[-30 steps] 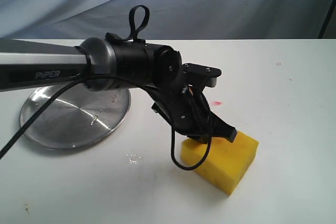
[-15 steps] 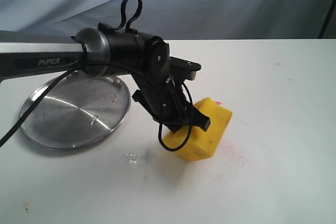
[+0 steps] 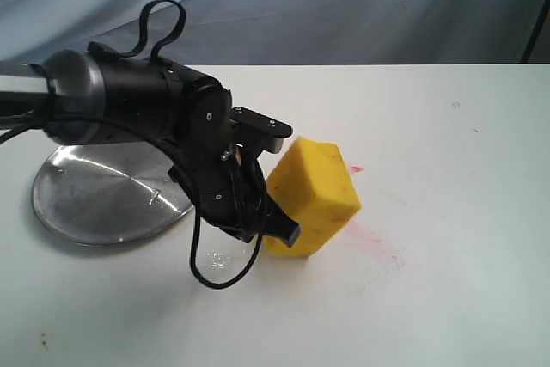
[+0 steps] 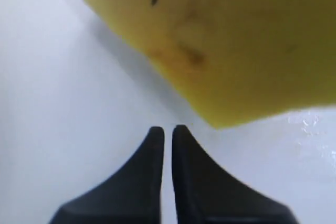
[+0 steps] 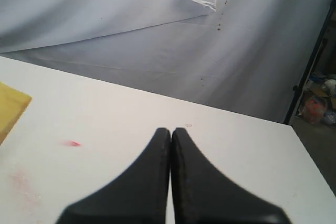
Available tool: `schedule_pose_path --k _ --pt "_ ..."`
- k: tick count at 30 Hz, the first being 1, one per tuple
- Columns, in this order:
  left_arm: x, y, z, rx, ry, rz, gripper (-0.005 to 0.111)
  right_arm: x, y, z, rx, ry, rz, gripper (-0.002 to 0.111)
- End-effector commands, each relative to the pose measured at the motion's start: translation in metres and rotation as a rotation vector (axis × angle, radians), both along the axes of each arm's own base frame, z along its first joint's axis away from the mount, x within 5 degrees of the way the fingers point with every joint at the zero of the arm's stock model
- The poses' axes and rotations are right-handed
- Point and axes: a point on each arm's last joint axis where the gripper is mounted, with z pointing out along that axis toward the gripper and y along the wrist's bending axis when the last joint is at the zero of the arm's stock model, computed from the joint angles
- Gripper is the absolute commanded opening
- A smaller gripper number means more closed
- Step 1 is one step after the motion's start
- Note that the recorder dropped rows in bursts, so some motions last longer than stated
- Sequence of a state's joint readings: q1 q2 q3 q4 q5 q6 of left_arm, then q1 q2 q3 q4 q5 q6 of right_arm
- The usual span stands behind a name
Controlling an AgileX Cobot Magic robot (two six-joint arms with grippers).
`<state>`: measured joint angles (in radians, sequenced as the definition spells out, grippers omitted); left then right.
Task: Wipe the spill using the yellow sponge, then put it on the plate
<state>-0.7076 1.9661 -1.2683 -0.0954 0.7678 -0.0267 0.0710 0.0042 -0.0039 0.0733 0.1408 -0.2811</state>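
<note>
The sponge (image 3: 314,195) sits right of the plate (image 3: 103,208), spill (image 3: 216,259) between them.

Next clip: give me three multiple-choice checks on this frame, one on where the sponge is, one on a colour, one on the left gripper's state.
1. Where is the yellow sponge?
A. On the plate
B. Off the plate, to its right in the exterior view
C. Hidden behind the plate

2. What colour is the smear on the table beside the sponge?
A. Green
B. Pink-red
C. Blue

3. How do the jaws of the left gripper stand?
A. Wide open
B. Clamped on the sponge
C. Shut, nothing between them

Answers: 1 B, it sits tilted, right of the plate's rim. 2 B, a faint pink-red streak. 3 C, the left wrist view shows the fingers together, with the sponge beyond their tips.
</note>
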Motion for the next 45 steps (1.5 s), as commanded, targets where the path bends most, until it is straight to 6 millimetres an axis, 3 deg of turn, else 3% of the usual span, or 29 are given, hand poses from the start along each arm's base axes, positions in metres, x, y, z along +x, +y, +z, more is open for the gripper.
schedule_pose_path --k 1,7,10,11,13,15,16,24,28,30,33,37,45 --pt "-0.01 0.009 0.015 -0.018 -0.024 0.005 0.006 0.0 0.0 0.0 -0.008 -0.008 -0.003 0.0" --pt "-0.006 0.005 0.033 -0.137 -0.13 0.035 0.006 0.0 0.0 0.0 -0.008 -0.008 -0.003 0.0" --pt "0.004 -0.008 0.044 -0.332 -0.231 0.144 0.007 0.0 0.0 0.0 -0.008 -0.008 -0.003 0.0" --pt "0.006 -0.012 0.046 -0.398 -0.228 0.211 0.011 0.0 0.0 0.0 -0.008 -0.008 -0.003 0.0" --pt "0.007 -0.016 0.047 -0.447 -0.214 0.264 0.03 0.0 0.0 0.0 -0.008 -0.008 -0.003 0.0" --pt "0.008 -0.019 0.04 -0.468 -0.17 0.337 0.056 0.0 0.0 0.0 -0.008 -0.008 -0.003 0.0" --pt "0.009 -0.02 0.037 -0.487 -0.149 0.384 0.063 0.0 0.0 0.0 -0.008 -0.008 -0.003 0.0" --pt "0.014 -0.044 0.01 -0.508 -0.057 0.487 0.064 0.0 0.0 0.0 -0.008 -0.008 -0.003 0.0" --pt "0.017 -0.055 -0.014 -0.463 0.016 0.502 0.064 0.0 0.0 0.0 -0.008 -0.008 -0.003 0.0" --pt "0.016 -0.056 -0.023 -0.444 0.029 0.5 0.058 0.0 0.0 0.0 -0.008 -0.008 -0.003 0.0" --pt "0.015 -0.055 -0.027 -0.416 0.036 0.478 0.039 0.0 0.0 0.0 -0.008 -0.008 -0.003 0.0" --pt "0.011 -0.05 -0.03 -0.319 0.034 0.369 -0.001 0.0 0.0 0.0 -0.008 -0.008 -0.003 0.0" --pt "-0.004 -0.034 -0.019 -0.144 0.075 0.166 0.0 0.0 0.0 0.0 -0.008 -0.008 -0.003 0.0"
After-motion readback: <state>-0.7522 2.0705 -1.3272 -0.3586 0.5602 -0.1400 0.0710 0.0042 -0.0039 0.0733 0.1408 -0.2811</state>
